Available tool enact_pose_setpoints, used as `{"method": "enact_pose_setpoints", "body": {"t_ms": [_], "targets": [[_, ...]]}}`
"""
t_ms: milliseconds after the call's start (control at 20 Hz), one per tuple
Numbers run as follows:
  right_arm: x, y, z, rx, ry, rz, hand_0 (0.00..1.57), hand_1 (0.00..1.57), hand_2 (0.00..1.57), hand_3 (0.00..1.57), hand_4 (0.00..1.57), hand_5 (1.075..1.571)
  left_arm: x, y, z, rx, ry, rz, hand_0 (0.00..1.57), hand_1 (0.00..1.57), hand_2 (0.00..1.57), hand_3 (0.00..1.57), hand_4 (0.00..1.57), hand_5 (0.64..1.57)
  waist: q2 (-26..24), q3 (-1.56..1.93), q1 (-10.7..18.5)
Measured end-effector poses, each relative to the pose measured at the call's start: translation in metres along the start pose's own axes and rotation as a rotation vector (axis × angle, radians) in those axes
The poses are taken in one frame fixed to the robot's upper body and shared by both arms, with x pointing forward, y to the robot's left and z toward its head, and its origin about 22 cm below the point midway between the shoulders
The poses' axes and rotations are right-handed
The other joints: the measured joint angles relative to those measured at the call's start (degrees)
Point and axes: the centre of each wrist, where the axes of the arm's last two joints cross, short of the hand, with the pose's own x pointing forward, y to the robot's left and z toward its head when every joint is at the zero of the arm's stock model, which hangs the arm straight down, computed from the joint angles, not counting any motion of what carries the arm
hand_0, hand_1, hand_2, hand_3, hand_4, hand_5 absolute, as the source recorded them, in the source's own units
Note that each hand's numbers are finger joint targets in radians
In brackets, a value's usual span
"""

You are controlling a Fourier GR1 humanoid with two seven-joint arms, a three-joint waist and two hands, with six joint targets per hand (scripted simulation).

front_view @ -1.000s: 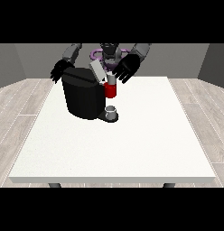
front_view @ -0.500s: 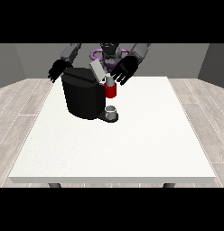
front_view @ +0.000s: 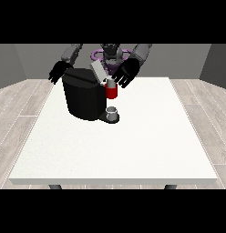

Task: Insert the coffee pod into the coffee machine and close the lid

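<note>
The big white table (front_view: 133,145) held the black coffee machine (front_view: 85,98). Its grey lid (front_view: 98,71) stood tilted up. Right of the machine's top, one hand (front_view: 125,73) spread its fingers wide. Left of it, the other hand (front_view: 57,73) hung with fingers loose. The coffee pod could not be told apart.

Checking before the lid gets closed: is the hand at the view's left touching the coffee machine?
Cannot tell. In the front view the hand at the view's left sits right at the top rear corner of the coffee machine, black on black, so neither contact nor gap shows.

Black coffee machine (front_view: 85,98) — white table (front_view: 133,150)
</note>
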Motion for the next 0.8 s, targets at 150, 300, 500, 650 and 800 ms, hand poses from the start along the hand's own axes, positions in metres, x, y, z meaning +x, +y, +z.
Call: {"method": "enact_pose_setpoints", "body": {"t_ms": [150,300,500,650,800], "targets": [[0.000,-0.004,-0.001,0.005,0.001,0.000,0.00,0.00,0.00,0.00,0.43,1.571,-0.002,0.002,0.000,-0.004,0.003,0.004,1.20,1.20,1.24,1.14,0.47,1.571,0.35,0.00,-0.21],[0.004,-0.003,-0.003,0.004,-0.012,-0.002,0.00,0.00,0.00,0.00,0.36,1.571,-0.001,0.002,0.000,0.007,-0.001,0.003,1.16,1.16,1.19,1.06,0.46,1.571,1.08,0.03,-0.42],[-0.005,-0.001,0.002,-0.017,0.011,0.005,0.00,0.00,0.00,0.00,0.34,1.571,-0.001,-0.005,0.000,-0.019,0.004,-0.009,1.12,1.12,1.16,0.99,0.44,1.571,0.19,0.00,0.44],[-0.003,-0.001,0.003,-0.009,0.010,0.001,0.00,0.00,0.00,0.00,0.44,1.571,-0.005,-0.004,0.002,-0.016,0.005,-0.026,1.06,1.06,1.11,0.94,0.39,1.571,0.08,0.00,0.29],[-0.003,-0.001,0.003,-0.007,0.012,0.003,0.00,0.00,0.00,0.00,0.43,1.571,-0.005,-0.005,0.002,-0.017,-0.002,-0.035,1.06,1.06,1.12,0.96,0.37,1.571,-0.03,0.00,0.35]]}}
